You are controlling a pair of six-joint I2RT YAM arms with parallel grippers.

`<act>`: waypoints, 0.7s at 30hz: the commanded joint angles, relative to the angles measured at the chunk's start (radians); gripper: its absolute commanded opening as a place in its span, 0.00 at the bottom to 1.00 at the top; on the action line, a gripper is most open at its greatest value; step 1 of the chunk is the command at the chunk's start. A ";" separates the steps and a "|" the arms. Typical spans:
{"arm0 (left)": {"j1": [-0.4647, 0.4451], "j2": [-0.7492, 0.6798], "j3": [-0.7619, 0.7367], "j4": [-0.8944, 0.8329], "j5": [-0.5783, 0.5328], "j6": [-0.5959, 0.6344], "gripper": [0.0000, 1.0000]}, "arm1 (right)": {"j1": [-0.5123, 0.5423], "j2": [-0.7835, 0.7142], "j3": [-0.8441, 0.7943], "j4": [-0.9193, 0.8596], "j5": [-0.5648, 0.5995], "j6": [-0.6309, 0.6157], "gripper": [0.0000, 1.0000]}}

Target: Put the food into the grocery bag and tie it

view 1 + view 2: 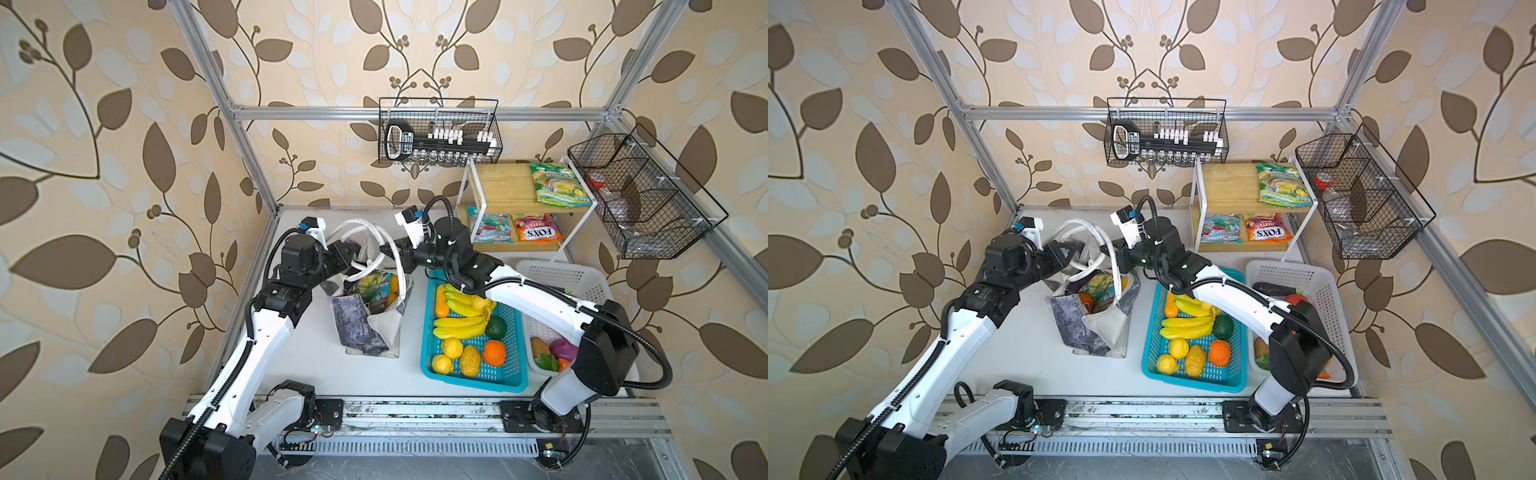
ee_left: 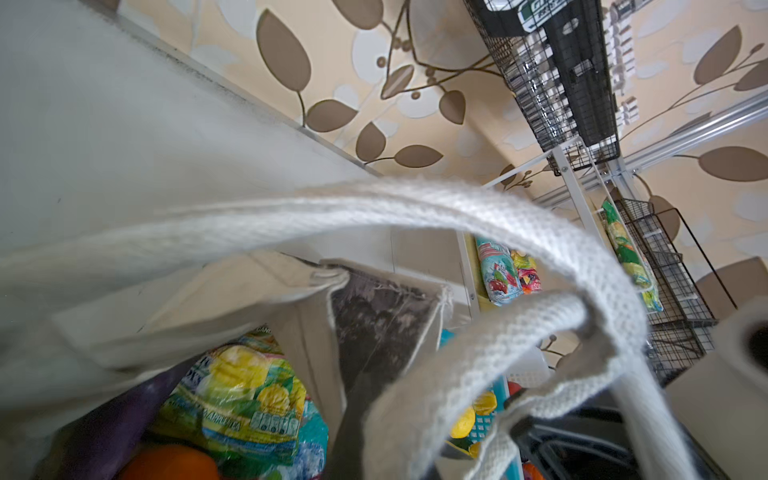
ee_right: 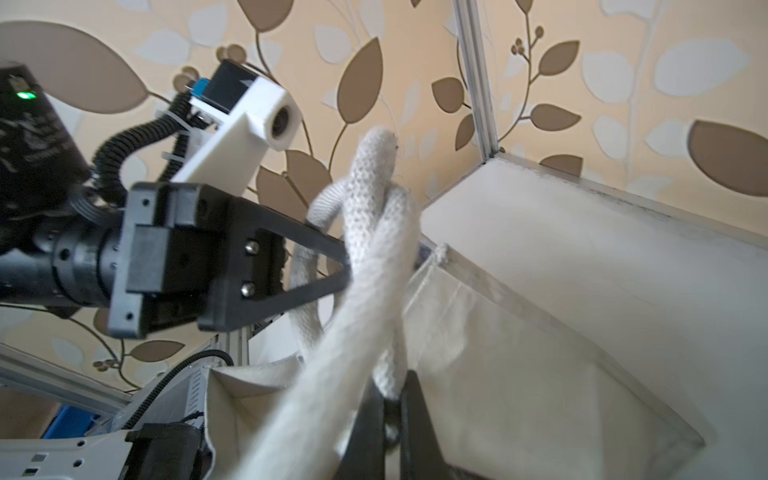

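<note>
White shells covering left arm (image 1: 266,345), right arm (image 1: 536,293); black housings (image 1: 606,345) capping joints; black ribbed cables (image 3: 107,154) looping alongside; green light (image 3: 25,95) glowing; silver screws (image 3: 249,247) glinting.

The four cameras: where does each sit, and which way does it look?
Top views: high at the front, looking down on the table; both arms show, left gripper and right gripper at the grocery bag.
Left wrist: on the left arm, looking past the handles into the bag at a green sweet packet; own gripper unseen.
Right wrist: on the right arm, facing the left gripper; its own gripper is shut on the handles.
Shared: both wrist views show the handles.
</note>
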 commanded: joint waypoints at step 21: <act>0.350 -0.030 0.190 -0.099 0.052 -0.179 0.00 | -0.091 -0.111 0.017 -0.421 0.498 -0.217 0.00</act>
